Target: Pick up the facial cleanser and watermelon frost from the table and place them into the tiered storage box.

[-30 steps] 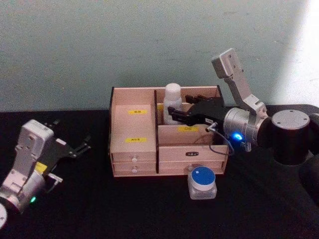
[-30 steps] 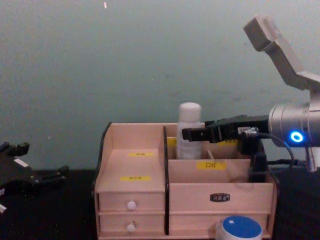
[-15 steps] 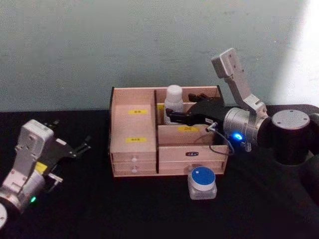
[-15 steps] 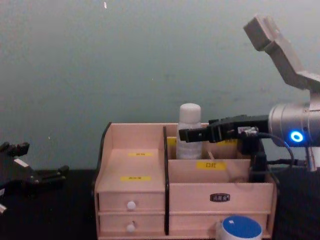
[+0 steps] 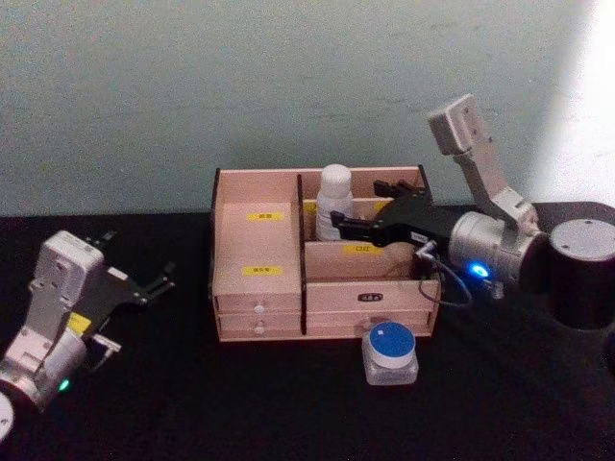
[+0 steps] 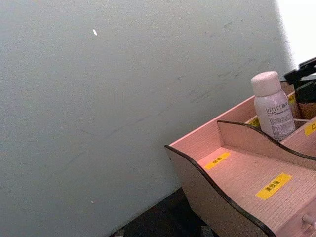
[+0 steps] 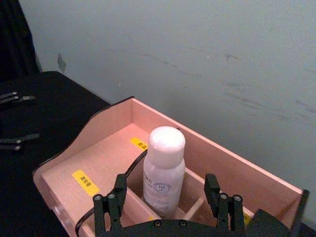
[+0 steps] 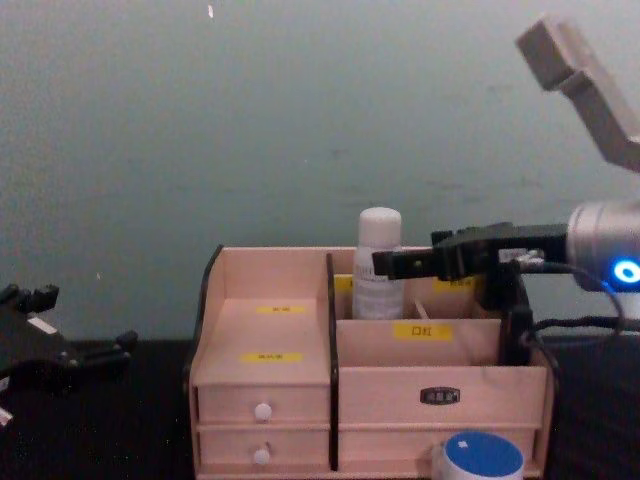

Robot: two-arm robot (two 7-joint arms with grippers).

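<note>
Black table [image 5: 240, 403] across 4 to 8 o'clock, head view. Pale green wall [image 5: 240, 86] behind it, scuffed. Small white fleck [image 8: 210, 11] on the wall at 11 o'clock, chest view.

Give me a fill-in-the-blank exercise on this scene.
The tall white cylindrical plastic bottle stands ____ in a rear compartment of the light wooden stepped organiser.
The right gripper's fingers are ____, one on each side of the bottle; the left gripper is parked apart.
The squat translucent round jar with a ____ lid sits on the black table before the organiser.
Missing words: upright; open; blue.
</note>
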